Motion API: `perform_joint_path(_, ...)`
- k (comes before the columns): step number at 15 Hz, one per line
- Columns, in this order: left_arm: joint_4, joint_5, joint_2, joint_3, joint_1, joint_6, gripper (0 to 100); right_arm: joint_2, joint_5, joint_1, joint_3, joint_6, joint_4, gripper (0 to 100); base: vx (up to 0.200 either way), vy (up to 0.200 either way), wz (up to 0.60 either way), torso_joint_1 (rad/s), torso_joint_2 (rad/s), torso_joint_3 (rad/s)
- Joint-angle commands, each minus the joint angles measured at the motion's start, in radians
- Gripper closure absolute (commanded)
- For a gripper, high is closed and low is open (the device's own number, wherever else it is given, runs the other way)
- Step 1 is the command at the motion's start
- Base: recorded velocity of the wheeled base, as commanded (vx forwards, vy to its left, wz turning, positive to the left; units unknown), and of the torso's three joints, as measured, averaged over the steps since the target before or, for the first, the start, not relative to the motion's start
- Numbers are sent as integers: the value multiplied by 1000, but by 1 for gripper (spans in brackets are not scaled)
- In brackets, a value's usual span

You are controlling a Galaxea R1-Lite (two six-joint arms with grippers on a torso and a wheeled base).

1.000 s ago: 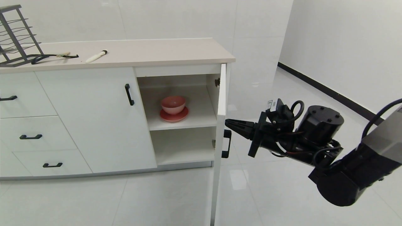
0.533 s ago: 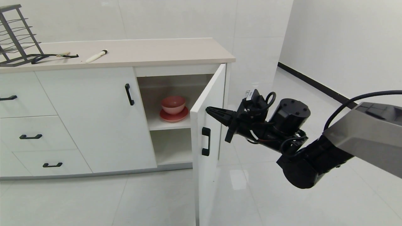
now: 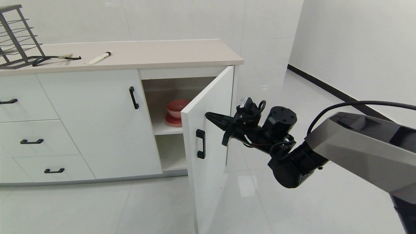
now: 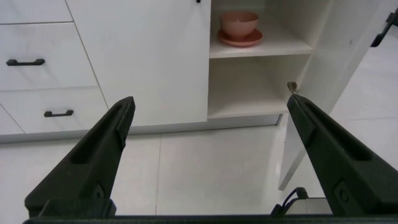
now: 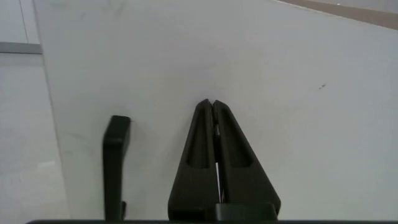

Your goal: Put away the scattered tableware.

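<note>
Fingers (image 5: 199, 155) of the right gripper (image 3: 208, 115) are pressed flat together with nothing between them. Their tip rests against the outer face of the white cabinet door (image 3: 211, 97), just above and right of its black handle (image 3: 201, 148), at the centre of the head view. The door stands half open, and its edge covers part of the pink bowl (image 3: 177, 107). The bowl sits on a red plate (image 3: 170, 121) on the upper shelf (image 3: 162, 128) inside the cupboard, left of centre. The left gripper (image 4: 210, 102) is spread wide and holds nothing; between its fingers the bowl and plate show on the shelf. At the upper left of the head view, the beige countertop (image 3: 162, 52) holds a dark wire rack (image 3: 16, 39), a black utensil (image 3: 52, 58) and a white-handled utensil (image 3: 100, 58), all near one another.
</note>
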Motion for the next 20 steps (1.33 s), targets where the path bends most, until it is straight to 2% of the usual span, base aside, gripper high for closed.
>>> perform_joint_path(1, 0, 0, 0, 0, 0, -1, 0, 76, 1, -3, -81, 2, 4, 100, 0, 0, 0, 0, 0, 0)
perform_joint_path(4, 0, 0, 0, 0, 0, -1, 0, 159, -6, -4, -183, 4, 7, 100, 0, 0, 0, 0, 0, 0)
perform_joint_path(12, 0, 0, 0, 0, 0, -2, 0, 329, -114, -4, -438, 56, 6, 100, 0, 0, 0, 0, 0, 0)
perform_joint_path(15, 0, 0, 0, 0, 0, -2, 0, 311, -121, -4, -420, 59, -14, 100, 0, 0, 0, 0, 0, 0)
perform_joint_path(16, 0, 0, 0, 0, 0, -2, 0, 223, -121, -4, -331, 61, -20, 100, 0, 0, 0, 0, 0, 0)
perform_joint_path(18, 0, 0, 0, 0, 0, -2, 0, -91, -116, -1, 131, 58, -34, 100, 0, 0, 0, 0, 0, 0)
perform_joint_path(20, 0, 0, 0, 0, 0, -2, 0, -384, -116, -14, 521, 61, -77, 100, 0, 0, 0, 0, 0, 0)
